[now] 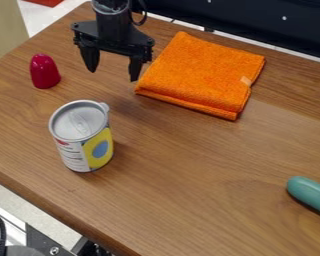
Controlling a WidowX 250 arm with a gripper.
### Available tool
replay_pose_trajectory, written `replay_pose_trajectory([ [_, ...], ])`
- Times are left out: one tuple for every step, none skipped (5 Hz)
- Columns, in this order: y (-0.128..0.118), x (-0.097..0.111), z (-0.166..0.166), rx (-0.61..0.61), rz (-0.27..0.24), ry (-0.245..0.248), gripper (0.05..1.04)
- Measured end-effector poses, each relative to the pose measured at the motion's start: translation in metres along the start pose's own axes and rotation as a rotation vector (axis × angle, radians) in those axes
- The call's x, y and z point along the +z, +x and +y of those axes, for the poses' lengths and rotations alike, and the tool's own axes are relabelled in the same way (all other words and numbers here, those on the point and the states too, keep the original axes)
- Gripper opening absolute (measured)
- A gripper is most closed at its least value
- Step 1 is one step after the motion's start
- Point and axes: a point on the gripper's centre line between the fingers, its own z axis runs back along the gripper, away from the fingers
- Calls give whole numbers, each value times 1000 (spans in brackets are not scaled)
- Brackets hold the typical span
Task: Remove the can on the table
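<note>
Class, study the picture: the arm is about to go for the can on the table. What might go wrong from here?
The can stands near the table's front edge, so a nudge that way might topple it off. The open gripper hangs between the red object and the orange cloth; a low sideways swing might knock the one or snag the other.

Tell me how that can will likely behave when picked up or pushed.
The can looks rigid, so it should barely give when squeezed. Its smooth, curved side might slip in a loose grip. It stands upright, so a high push could tip it and perhaps set it rolling.
</note>
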Motion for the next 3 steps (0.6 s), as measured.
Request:
replay_pose_trajectory([
  [-5, -8, -2, -8, 29, -1, 999],
  [-6, -9, 6, -207, 43, -37, 999],
  [1, -8, 23, -368, 18, -47, 999],
])
